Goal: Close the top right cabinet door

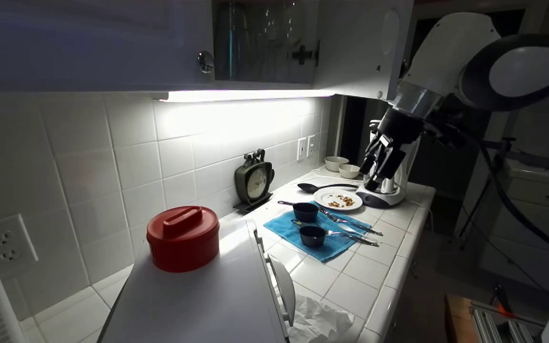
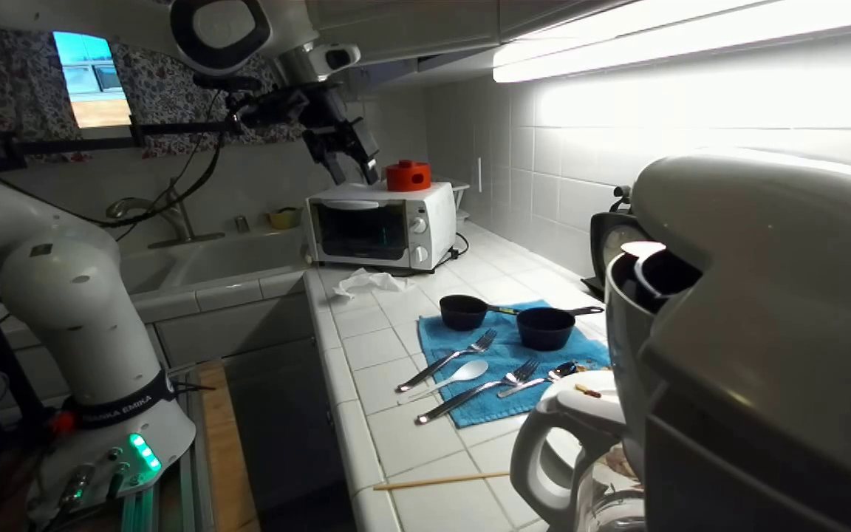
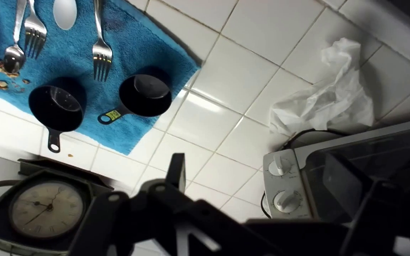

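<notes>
The white upper cabinet (image 1: 265, 85) shows at the top of an exterior view. Its right door (image 1: 358, 47) stands open, swung outward, with glassware visible inside. The left door (image 1: 88, 43), with a round knob (image 1: 205, 62), is shut. My gripper (image 1: 371, 175) hangs below and beyond the open door's outer lower corner, pointing down over the counter; the wrist is close beside the door's edge, and I cannot tell if they touch. The gripper also shows in an exterior view (image 2: 355, 174) and in the wrist view (image 3: 260, 174), fingers apart with nothing between. The open door is out of the wrist view.
A toaster oven (image 2: 363, 229) bears a red container (image 2: 408, 177). A blue towel (image 3: 133, 42) holds black measuring cups (image 3: 146, 94) and cutlery. A white appliance (image 1: 381, 197), a plate (image 1: 322, 197) and a dial clock or scale (image 1: 255, 183) stand on the counter. A lit lamp runs under the cabinet.
</notes>
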Available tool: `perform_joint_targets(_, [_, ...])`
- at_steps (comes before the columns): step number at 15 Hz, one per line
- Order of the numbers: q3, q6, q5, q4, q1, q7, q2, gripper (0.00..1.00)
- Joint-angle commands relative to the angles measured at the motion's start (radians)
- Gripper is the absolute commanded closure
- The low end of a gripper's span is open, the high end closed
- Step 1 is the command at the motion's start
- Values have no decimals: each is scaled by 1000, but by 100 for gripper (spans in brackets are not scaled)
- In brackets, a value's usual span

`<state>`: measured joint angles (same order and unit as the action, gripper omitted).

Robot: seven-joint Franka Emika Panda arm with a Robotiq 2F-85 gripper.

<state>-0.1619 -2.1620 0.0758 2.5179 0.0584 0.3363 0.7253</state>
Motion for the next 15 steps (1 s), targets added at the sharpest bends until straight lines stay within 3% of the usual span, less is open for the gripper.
perform_joint_targets(1, [15, 60, -23, -35, 41, 66, 58, 0])
perform_joint_targets(9, [60, 100, -9, -116, 115, 116, 125, 0])
perform_joint_targets(15, [62, 89, -15, -156, 119, 89, 185, 0])
